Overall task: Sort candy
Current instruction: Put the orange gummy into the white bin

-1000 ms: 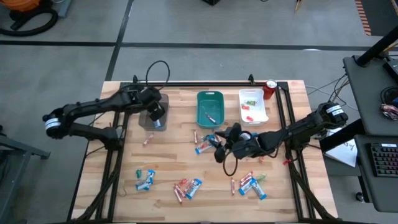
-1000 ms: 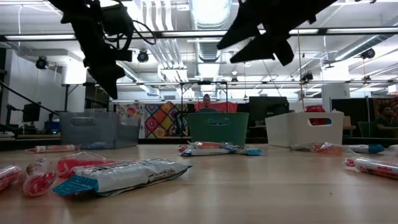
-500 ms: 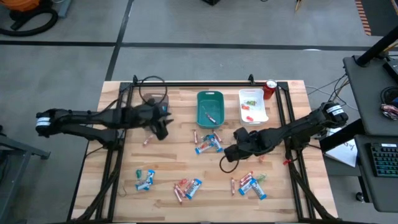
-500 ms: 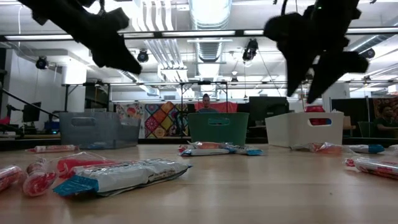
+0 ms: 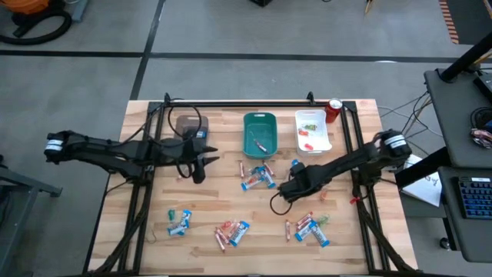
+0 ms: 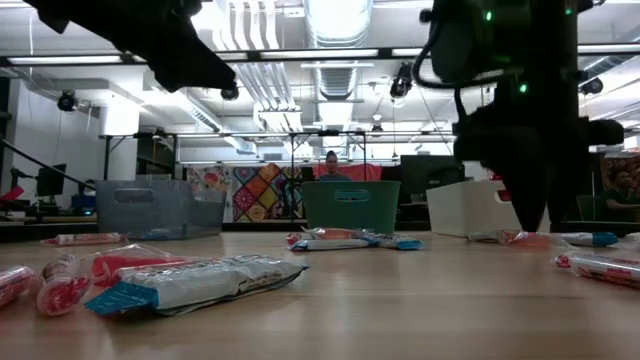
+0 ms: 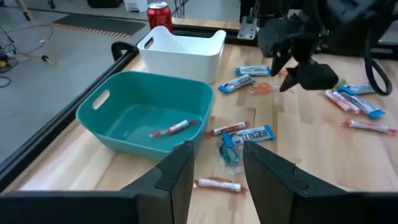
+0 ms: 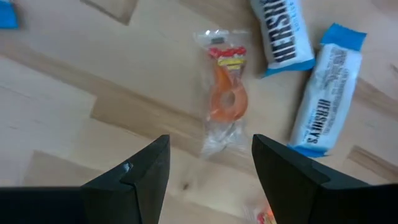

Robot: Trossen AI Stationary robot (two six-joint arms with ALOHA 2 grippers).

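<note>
- Orange, in a clear wrapper: this ring-shaped sweet [image 8: 225,102] lay on the wood straight under the right gripper [image 8: 208,163], whose dark fingers stood apart and empty above it.
- Two blue-and-white bars [image 8: 326,90] lay just beside that sweet, toward the desk's [image 5: 146,254] back edge, right of the middle.
- The step in hand was, I judge, the reach for a pick; the next move called for lowering straight down so that the fingers closed on the ring sweet only and not on the bars.
- The left gripper [image 7: 214,168] hovered with its fingers apart and nothing between them, near the left part of the desk, pointing toward the trays.
- The teal tray [image 5: 247,141] at the back edge held one slim red stick [image 7: 169,129].
- The white tray [image 5: 298,128] beside it held a few small red and green pieces [image 5: 308,130]; a red can [image 5: 334,108] stood at the back right corner.
- A grey tray [image 5: 186,123] stood at the back left; I could not tell its contents.
- More candy [image 5: 231,231] was scattered along the front edge.
</note>
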